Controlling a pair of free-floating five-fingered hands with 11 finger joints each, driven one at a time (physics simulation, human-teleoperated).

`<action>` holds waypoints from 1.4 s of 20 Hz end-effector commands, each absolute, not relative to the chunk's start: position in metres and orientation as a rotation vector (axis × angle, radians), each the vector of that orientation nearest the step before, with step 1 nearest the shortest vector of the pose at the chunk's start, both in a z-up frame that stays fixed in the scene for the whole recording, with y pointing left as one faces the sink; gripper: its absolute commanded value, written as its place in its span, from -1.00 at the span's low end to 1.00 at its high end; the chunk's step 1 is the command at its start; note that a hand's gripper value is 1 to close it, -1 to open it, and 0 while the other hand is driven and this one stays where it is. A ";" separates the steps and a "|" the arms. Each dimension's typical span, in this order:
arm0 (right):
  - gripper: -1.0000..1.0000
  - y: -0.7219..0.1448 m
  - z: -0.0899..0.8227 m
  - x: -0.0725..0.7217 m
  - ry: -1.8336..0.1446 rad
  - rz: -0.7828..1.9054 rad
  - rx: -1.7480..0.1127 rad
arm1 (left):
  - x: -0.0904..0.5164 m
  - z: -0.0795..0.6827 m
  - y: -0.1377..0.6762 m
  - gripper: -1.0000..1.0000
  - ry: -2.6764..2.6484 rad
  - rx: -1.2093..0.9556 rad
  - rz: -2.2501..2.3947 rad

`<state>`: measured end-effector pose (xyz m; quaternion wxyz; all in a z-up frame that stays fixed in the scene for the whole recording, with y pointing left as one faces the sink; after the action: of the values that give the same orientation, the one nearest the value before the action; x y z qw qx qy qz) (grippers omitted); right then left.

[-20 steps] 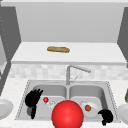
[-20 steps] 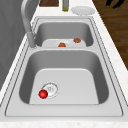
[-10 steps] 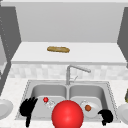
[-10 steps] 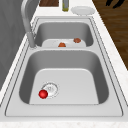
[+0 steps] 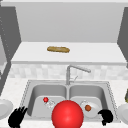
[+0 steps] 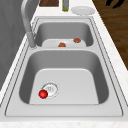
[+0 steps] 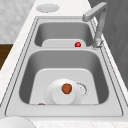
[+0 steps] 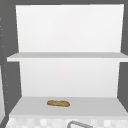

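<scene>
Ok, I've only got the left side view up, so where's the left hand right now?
Observer: The left hand hovers with fingers spread at the counter's front edge, left of the sink, beside a white plate.
Operator: And the other one?
Observer: The right hand is at the sink's front right corner, fingers curled, holding nothing.
Operator: Anything above the sink?
Observer: A bread loaf lies on the lower shelf.

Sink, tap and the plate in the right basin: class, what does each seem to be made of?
Sink: probably brushed steel, grey with a soft sheen. Tap: likely the same metal, same grey. Plate: perhaps glazed ceramic, plain white and smooth, though plastic would look alike.
</scene>
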<state>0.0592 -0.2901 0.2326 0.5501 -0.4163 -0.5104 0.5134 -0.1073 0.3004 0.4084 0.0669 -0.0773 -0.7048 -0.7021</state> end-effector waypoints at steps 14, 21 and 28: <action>0.00 -0.290 0.233 0.059 -1.208 1.215 -0.985 | -0.016 0.292 0.297 -1.00 -2.073 -0.136 -2.083; 0.00 -0.290 0.233 0.059 -1.208 1.215 -0.985 | 0.025 0.240 0.285 -1.00 -2.059 -0.122 -2.087; 0.00 -0.290 0.233 0.059 -1.208 1.215 -0.985 | 0.052 0.209 0.267 -1.00 -2.027 -0.132 -2.116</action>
<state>0.0592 -0.2901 0.2326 0.5501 -0.4163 -0.5104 0.5134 0.0411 0.2760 0.2187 0.0861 -0.0598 -0.6957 -0.7106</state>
